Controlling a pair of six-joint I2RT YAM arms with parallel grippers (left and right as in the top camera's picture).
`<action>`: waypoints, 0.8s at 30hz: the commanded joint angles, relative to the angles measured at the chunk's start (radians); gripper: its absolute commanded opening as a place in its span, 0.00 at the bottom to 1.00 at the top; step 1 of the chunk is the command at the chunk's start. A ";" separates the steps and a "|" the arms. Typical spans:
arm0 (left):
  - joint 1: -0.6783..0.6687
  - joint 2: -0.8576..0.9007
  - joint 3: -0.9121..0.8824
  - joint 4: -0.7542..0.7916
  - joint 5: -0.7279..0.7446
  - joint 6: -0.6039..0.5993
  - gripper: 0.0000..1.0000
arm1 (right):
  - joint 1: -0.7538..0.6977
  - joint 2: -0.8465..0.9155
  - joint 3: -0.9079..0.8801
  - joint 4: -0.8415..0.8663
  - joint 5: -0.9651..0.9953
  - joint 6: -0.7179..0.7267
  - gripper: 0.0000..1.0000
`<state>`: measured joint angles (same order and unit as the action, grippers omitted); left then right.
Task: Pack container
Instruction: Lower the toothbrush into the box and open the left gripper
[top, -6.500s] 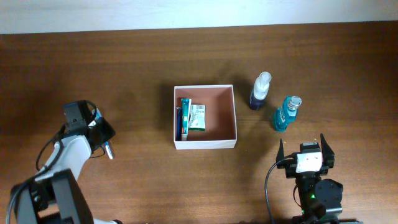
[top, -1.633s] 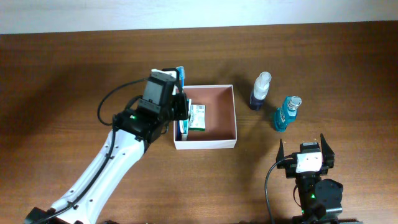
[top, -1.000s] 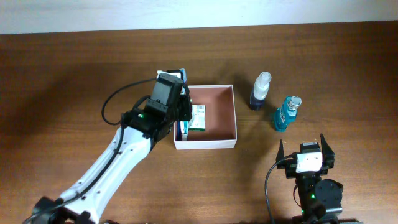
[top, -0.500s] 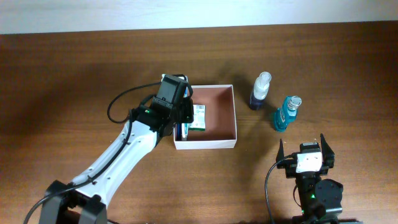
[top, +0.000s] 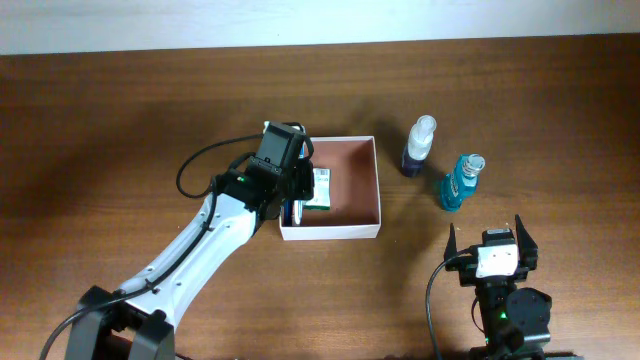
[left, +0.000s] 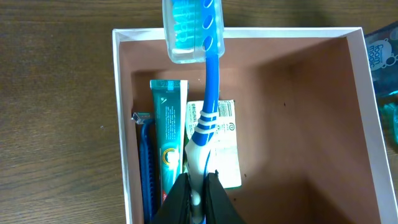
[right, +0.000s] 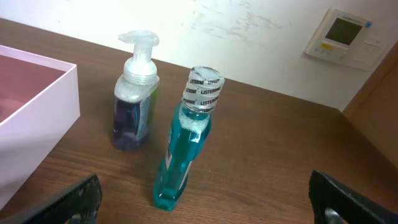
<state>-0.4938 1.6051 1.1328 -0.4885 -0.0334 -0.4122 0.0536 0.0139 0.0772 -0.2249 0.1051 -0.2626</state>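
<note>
The container (top: 365, 225) is a square white-walled box with a reddish-brown inside (left: 298, 124), at the table's middle. It holds a green toothpaste box (left: 169, 137), a blue razor (left: 144, 162) and a white and green packet (left: 229, 155). My left gripper (left: 198, 193) is shut on a blue toothbrush (left: 210, 81) with a clear cap and holds it over the container's left part (top: 292, 175). My right gripper (right: 205, 205) is open and empty, near the front right, facing a teal mouthwash bottle (right: 186, 155) and a purple pump bottle (right: 134, 93).
The pump bottle (top: 418, 146) and the mouthwash bottle (top: 460, 182) stand to the right of the container. The right arm's base (top: 497, 290) is at the front right. The container's corner (right: 37, 106) shows at the left of the right wrist view.
My left arm has carried the toothbrush from the far left of the table to above the container's left part. In the last half second it moved only slightly. The right arm has not moved.
</note>
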 joint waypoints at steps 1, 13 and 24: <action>-0.006 0.016 0.014 -0.002 -0.008 -0.010 0.03 | -0.002 -0.010 -0.008 0.001 0.012 0.001 0.98; -0.019 0.055 0.014 0.002 -0.045 -0.010 0.02 | -0.002 -0.010 -0.008 0.001 0.012 0.001 0.98; -0.019 0.085 0.014 0.016 -0.054 -0.010 0.03 | -0.002 -0.010 -0.008 0.000 0.012 0.001 0.98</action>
<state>-0.5098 1.6825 1.1328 -0.4778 -0.0708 -0.4118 0.0536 0.0139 0.0772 -0.2249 0.1051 -0.2630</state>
